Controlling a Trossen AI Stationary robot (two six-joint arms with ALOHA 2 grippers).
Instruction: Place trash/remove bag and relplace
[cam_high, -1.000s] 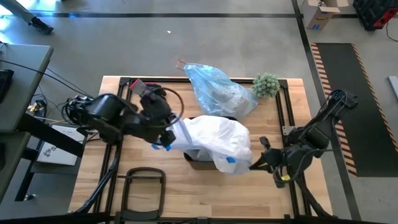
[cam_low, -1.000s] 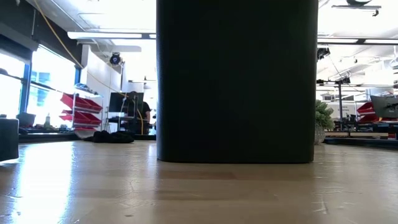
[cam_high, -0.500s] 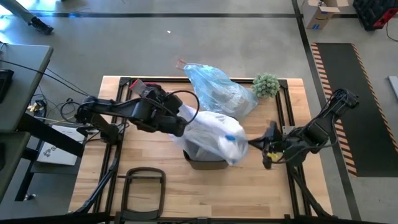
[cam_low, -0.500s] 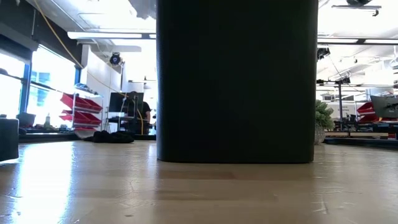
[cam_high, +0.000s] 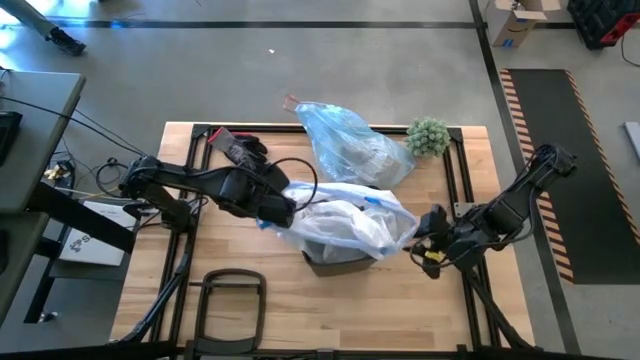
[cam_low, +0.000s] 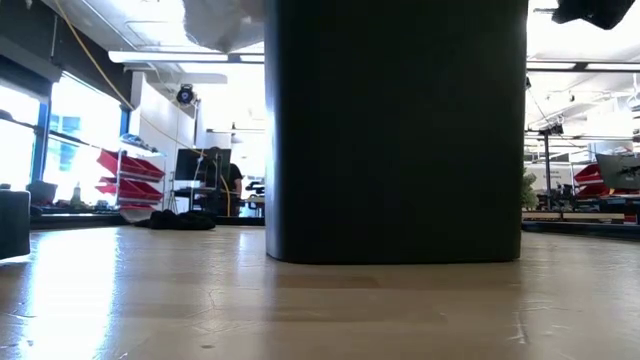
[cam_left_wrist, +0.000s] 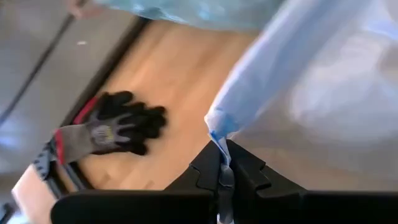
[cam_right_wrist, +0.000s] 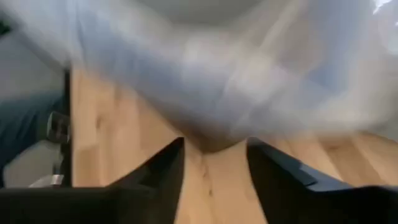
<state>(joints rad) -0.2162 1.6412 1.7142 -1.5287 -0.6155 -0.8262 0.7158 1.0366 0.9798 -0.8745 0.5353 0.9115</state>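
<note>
A whitish translucent plastic bag with blue bits (cam_high: 345, 222) lies draped over a black bin (cam_high: 330, 262) at the table's middle; in the low view the bin (cam_low: 395, 130) fills the centre. My left gripper (cam_high: 275, 212) is shut on the whitish bag's left edge. My right gripper (cam_high: 424, 245) stands open just right of that bag, nothing between its fingers (cam_right_wrist: 174, 163). The bag, light blue with a reddish tie (cam_high: 350, 145), lies bunched on the table's far side. Loose trash is out of view. My left gripper pinches a bunched bit of the whitish bag's edge (cam_left_wrist: 217, 127) between its two shut fingers (cam_left_wrist: 211, 163), coming from the table's left. From that point the plastic runs up and away toward the bin, drawn into a ridge; the rest lies over the bin.
A small green plant (cam_high: 428, 135) stands at the far right of the table. A black-and-grey glove (cam_left_wrist: 112, 127) lies near the far left corner, also in the high view (cam_high: 240, 150). A black frame (cam_high: 232, 292) lies at the near left edge.
My right gripper has opened and let go of the whitish bag's right end, moving slightly toward the far side. The bag has sagged and spread lower over the bin. My left arm has stretched toward the bin, still shut on the bag. The bin has shifted slightly sideways.
</note>
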